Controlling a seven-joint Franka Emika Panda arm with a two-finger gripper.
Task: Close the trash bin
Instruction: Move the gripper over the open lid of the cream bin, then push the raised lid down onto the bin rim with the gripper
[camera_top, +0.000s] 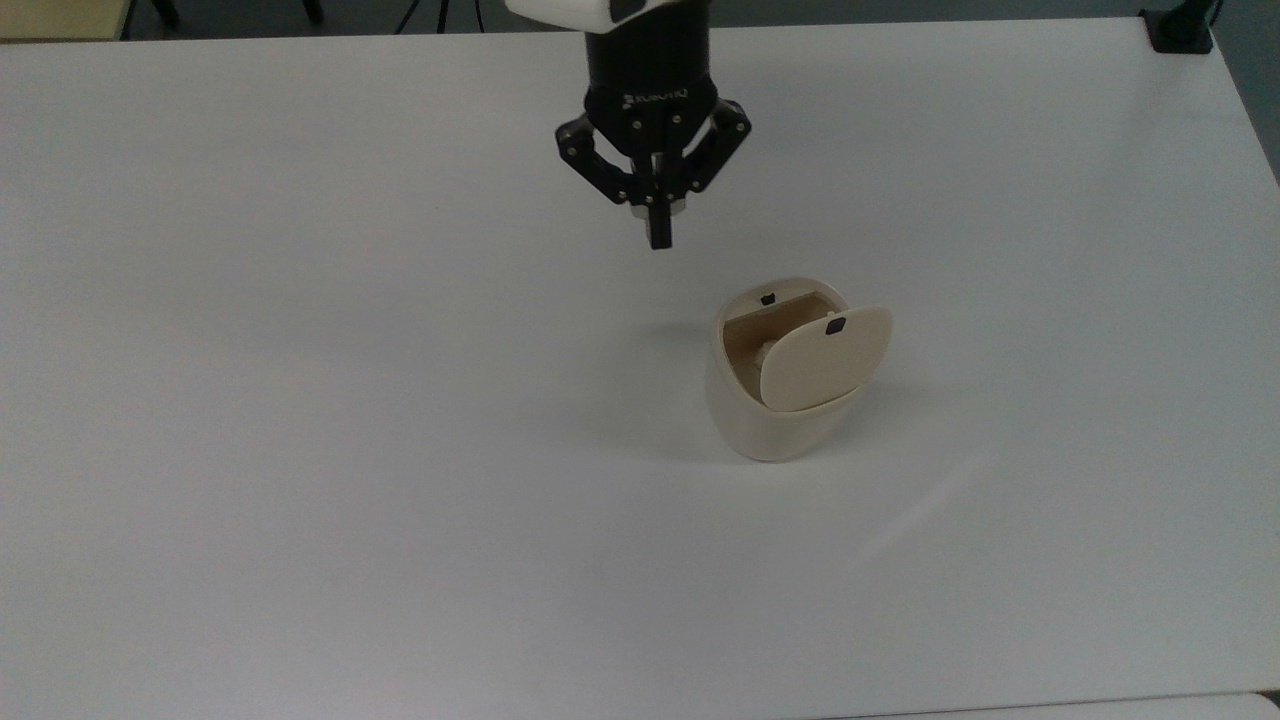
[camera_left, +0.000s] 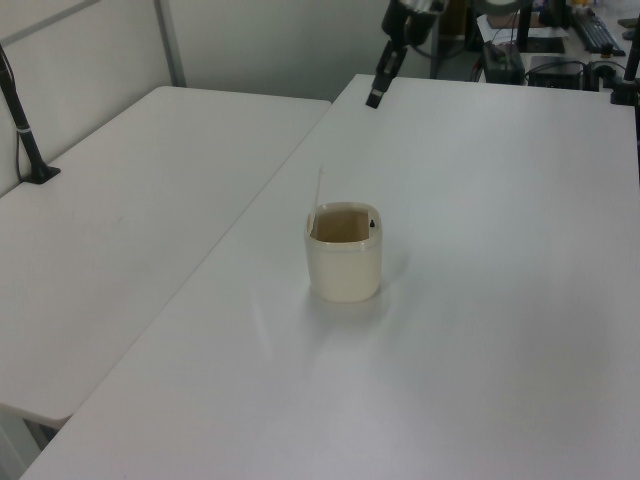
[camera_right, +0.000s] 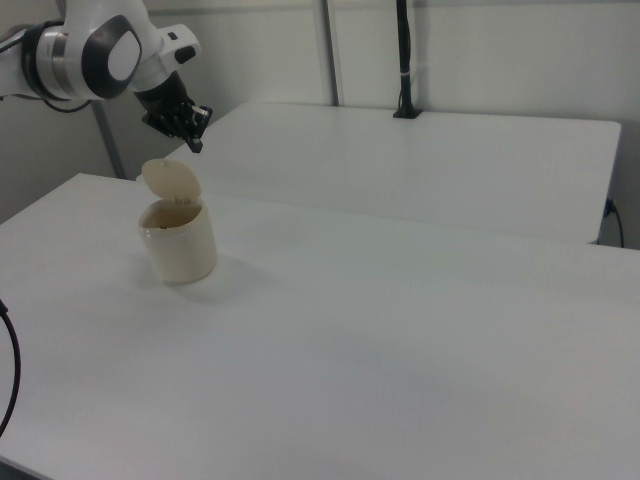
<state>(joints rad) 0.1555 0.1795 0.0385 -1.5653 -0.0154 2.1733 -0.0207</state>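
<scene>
The cream-beige trash bin (camera_top: 775, 425) (camera_left: 345, 270) (camera_right: 182, 250) stands on the white table with its hinged lid (camera_top: 825, 360) (camera_right: 170, 180) raised upright, so the tan interior shows. A small black tab (camera_top: 836, 324) marks the lid. My gripper (camera_top: 659, 238) (camera_left: 373, 100) (camera_right: 198, 145) hangs in the air, shut with nothing between its fingers. In the top view it is above and to the left of the bin, apart from it. In the right view it hovers just above and right of the lid's top.
The white table (camera_top: 300, 400) spreads wide around the bin. A second white table (camera_left: 130, 220) adjoins it on the left view's left. A black post (camera_left: 25, 135) is clamped at that table's edge, and a black clamp (camera_top: 1180, 30) sits at the top view's upper right corner.
</scene>
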